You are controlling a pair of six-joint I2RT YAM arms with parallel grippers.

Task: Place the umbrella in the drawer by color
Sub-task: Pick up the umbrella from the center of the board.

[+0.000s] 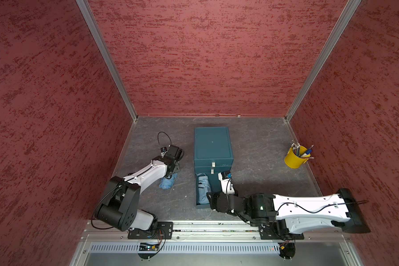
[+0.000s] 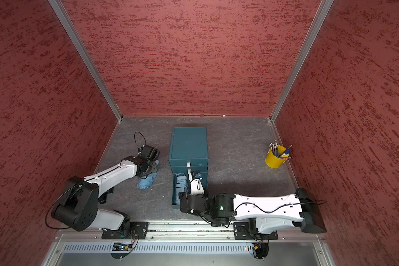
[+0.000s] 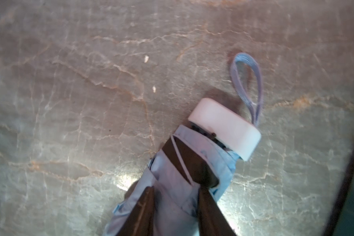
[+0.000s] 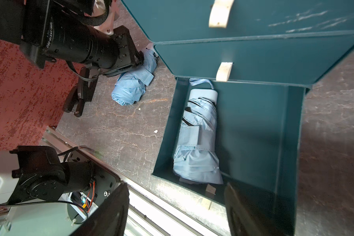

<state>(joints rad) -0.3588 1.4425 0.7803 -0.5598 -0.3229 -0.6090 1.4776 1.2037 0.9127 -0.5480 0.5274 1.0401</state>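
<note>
A folded light blue umbrella (image 1: pixel 168 182) (image 2: pixel 146 182) lies on the grey table left of the teal drawer cabinet (image 1: pixel 212 142). In the left wrist view my left gripper (image 3: pixel 177 189) is shut on its fabric body (image 3: pixel 172 204), one dark finger on each side. Its white handle (image 3: pixel 225 126) and strap loop (image 3: pixel 247 81) point away from the jaws. The bottom drawer (image 4: pixel 253 122) stands pulled out with another light blue umbrella (image 4: pixel 198 139) (image 1: pixel 203 188) lying along one side. My right gripper (image 4: pixel 176 186) hangs open over the drawer's front edge, holding nothing.
A yellow cup of pens and pencils (image 1: pixel 294 159) (image 2: pixel 274 159) stands at the far right by the red wall. The two upper drawers with white pull tabs (image 4: pixel 224 71) are closed. Red walls enclose three sides, and a metal rail (image 1: pixel 194 226) runs along the front.
</note>
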